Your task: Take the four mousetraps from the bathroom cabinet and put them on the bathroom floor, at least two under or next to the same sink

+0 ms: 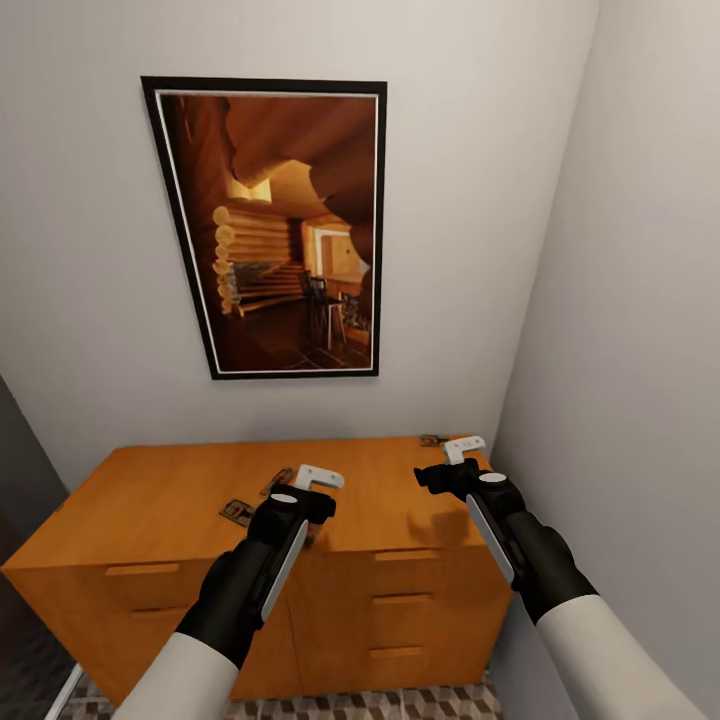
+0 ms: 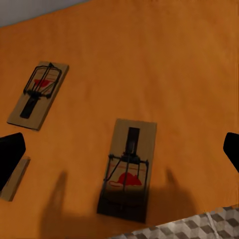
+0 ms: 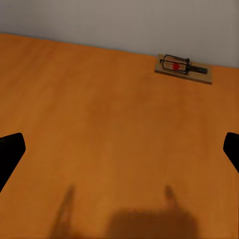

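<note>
A pale wall (image 1: 90, 250) with a dark-framed picture (image 1: 275, 230) of a log interior rises behind the orange-brown cabinet (image 1: 180, 500), which fills a narrow corner; a strip of cube-patterned floor (image 1: 400, 703) shows below its drawer fronts. At the left, the left gripper (image 1: 318, 478) hangs over the front part of the cabinet's top surface, its black fingertips (image 2: 11, 154) far apart at the edges of the left wrist view, so it is spread and holds nothing. Under it lie mousetraps: one (image 2: 39, 93) lies toward the back, angled; a second (image 2: 127, 168) sits between the fingers near the front edge, red mark toward that edge, with the floor tiles just beyond; the corner of a third (image 2: 14, 178) peeks out beside the fingertip. In the head view a trap (image 1: 238, 512) shows just left of the left wrist. To the right, the right gripper (image 1: 462, 449) hovers above the surface near the side wall, also spread wide and empty, over bare wood. The fourth trap (image 3: 183, 68) lies at the back edge of the top, close to the rear wall, well apart from that gripper.
</note>
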Controlling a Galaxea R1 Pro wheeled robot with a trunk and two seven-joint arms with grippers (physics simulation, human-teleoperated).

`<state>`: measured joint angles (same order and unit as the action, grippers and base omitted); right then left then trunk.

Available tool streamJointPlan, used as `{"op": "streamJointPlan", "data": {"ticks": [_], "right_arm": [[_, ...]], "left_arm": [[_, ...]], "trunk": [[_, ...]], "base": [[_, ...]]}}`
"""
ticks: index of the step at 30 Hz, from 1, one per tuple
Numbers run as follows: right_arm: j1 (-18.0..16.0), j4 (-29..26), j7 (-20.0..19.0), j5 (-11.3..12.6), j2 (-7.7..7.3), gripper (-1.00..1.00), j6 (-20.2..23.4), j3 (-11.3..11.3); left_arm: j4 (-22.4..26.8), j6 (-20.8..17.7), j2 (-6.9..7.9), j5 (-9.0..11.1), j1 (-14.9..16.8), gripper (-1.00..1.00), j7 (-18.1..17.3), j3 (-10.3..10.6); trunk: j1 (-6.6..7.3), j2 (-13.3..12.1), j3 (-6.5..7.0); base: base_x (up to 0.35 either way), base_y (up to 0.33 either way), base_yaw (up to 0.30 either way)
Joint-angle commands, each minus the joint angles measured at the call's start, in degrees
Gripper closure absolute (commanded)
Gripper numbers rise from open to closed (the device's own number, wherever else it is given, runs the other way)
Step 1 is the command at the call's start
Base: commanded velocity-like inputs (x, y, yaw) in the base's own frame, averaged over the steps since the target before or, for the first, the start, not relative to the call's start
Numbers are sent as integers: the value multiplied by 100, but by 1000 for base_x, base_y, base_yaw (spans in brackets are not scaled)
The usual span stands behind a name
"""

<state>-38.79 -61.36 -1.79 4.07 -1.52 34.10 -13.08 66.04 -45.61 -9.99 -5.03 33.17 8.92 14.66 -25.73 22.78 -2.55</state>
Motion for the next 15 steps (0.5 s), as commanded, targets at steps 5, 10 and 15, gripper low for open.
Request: {"op": "streamJointPlan", "data": {"ticks": [5,10,15], "right_arm": [[-6,-7,12,41,-6,-100,27,-14],[-8,-7,12,41,-6,-100,27,-17],[-6,-7,12,41,-6,-100,27,-18]], "left_arm": [[5,-34,0,-50,6,-100,-9,3],[5,-34,0,-50,6,-100,-6,5],[5,-35,0,-50,6,-100,-6,9]], "trunk": [[-5,14,-14],[-5,14,-14],[-5,14,-14]], "base": [[60,0,0],[20,0,0],[6,0,0]]}}
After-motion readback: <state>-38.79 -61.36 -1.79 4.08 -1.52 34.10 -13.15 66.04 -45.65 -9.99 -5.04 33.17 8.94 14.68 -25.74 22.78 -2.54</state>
